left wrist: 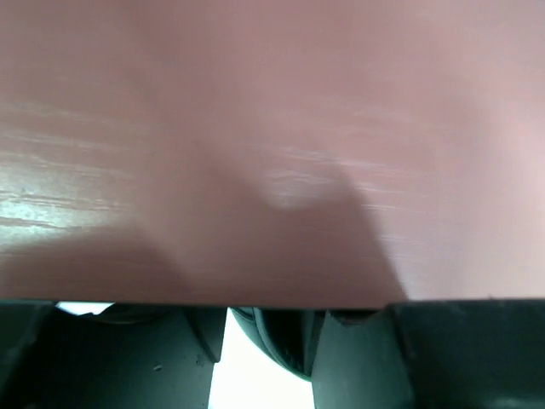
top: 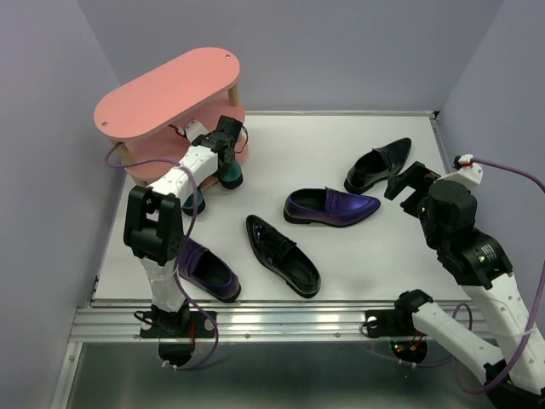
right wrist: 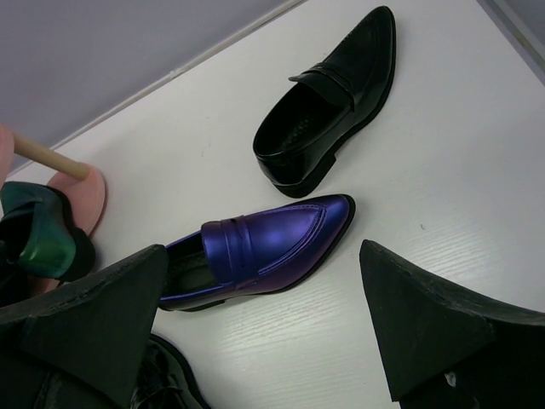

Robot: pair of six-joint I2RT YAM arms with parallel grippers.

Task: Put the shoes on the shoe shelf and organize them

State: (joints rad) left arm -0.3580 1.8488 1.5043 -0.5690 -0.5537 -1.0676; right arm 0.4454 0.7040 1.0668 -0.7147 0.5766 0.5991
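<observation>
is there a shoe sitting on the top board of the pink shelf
No, the top board of the shoe shelf lies bare in the overhead view, with no shoe resting on it.

No readable txt, labels, brand names or nrs anywhere in these pics afaict. Closest thing is the insole of the black loafer (right wrist: 300, 128) in the right wrist view: it has a dotted pattern, but it's too small to tell if any of it is print.
</observation>
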